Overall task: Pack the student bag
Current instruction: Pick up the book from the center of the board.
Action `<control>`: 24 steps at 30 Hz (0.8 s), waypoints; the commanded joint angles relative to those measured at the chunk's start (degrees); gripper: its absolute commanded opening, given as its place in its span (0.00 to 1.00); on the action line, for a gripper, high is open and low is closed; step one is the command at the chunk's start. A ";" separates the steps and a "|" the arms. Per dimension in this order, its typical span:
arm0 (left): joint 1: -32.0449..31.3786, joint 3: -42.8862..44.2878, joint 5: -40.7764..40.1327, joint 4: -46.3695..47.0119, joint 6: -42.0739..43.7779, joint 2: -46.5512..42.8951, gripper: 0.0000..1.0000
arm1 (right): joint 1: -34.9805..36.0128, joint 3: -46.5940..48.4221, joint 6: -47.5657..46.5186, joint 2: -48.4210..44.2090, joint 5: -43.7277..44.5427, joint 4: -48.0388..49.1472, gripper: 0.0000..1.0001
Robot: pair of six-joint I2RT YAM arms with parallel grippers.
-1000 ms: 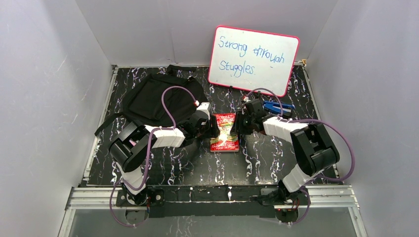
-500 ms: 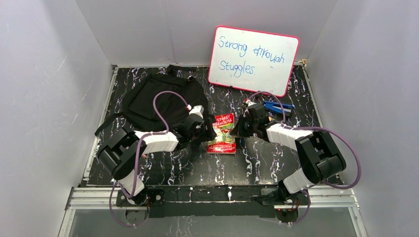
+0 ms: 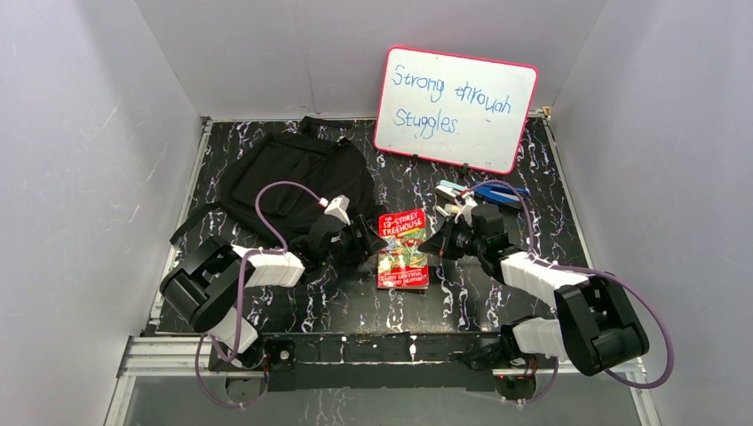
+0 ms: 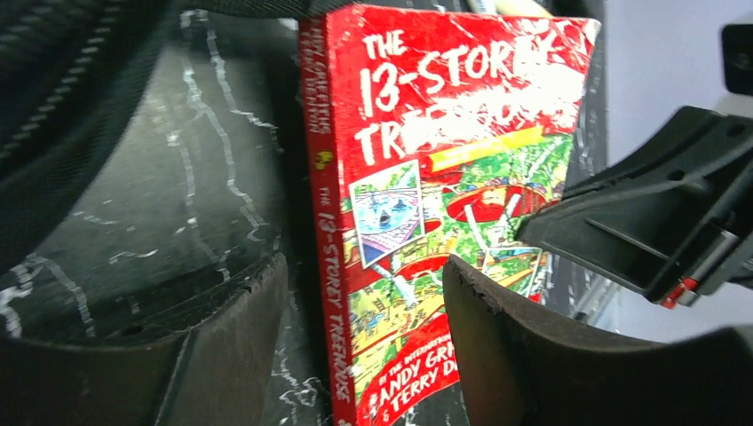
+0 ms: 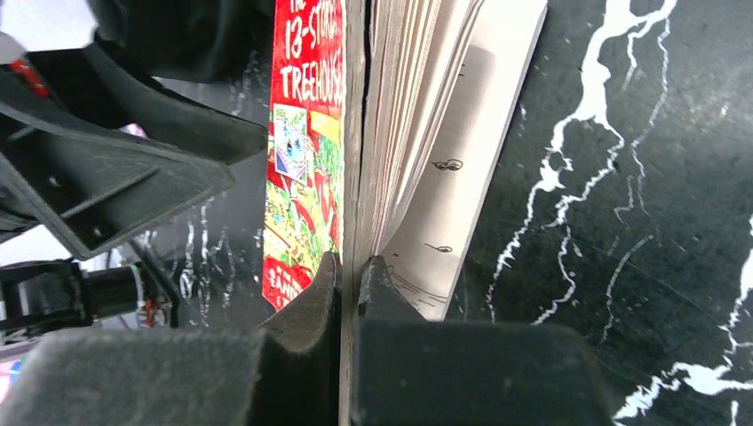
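Pads [image 5: 311, 337] of the right gripper [image 5: 351, 275] are pressed together on the red front cover of the book [image 5: 302, 133] alone, low in the right wrist frame. The page block fans away to the right of the pinch, unheld. That is a thin hold. Lifting from here would, I judge, let the cover peel open and the pages hang, so this arm should only tip the book's edge up a little, not carry it.

The left gripper [image 4: 360, 284] stands apart, its 2 fingers at the bottom of the left wrist frame. 1 finger is on the table [image 3: 479, 293] side of the spine and 1 is in front of the cover art, with nothing squeezed between them. The sound move is probably for these jaws to close across the spine, taking cover and pages as 1 block, before the right pinch lets go.

In the top view the book sits at centre frame between both grippers. The student bag [image 3: 284, 173] lies flat in the upper left, just behind the left arm and apart from the book. Its opening cannot be made out, so the mouth would need finding before the book heads that way.
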 commanded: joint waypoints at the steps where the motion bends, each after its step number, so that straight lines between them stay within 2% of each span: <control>1: 0.37 -1.50 6.43 11.14 -2.66 1.60 0.62 | -1.87 -1.19 4.09 -2.04 -7.90 12.19 0.00; 7: 0.42 -2.65 7.69 13.74 -3.33 2.95 0.62 | -3.67 -4.15 9.31 -1.47 -12.05 20.48 0.00; 12: 0.42 -3.50 6.76 14.07 -3.16 3.09 0.63 | -4.14 -3.95 10.16 -1.71 -13.80 21.45 0.00; 17: 0.43 -2.49 10.38 17.49 -3.24 5.22 0.61 | -4.35 -3.81 11.30 -1.50 -15.06 22.80 0.00; 20: 0.37 -1.77 12.70 20.25 -3.67 6.37 0.55 | -4.36 -3.67 11.08 -1.64 -14.75 22.14 0.00; 24: 0.41 -1.61 13.86 21.71 -4.01 6.02 0.35 | -4.33 -3.22 9.03 -2.44 -12.70 18.30 0.00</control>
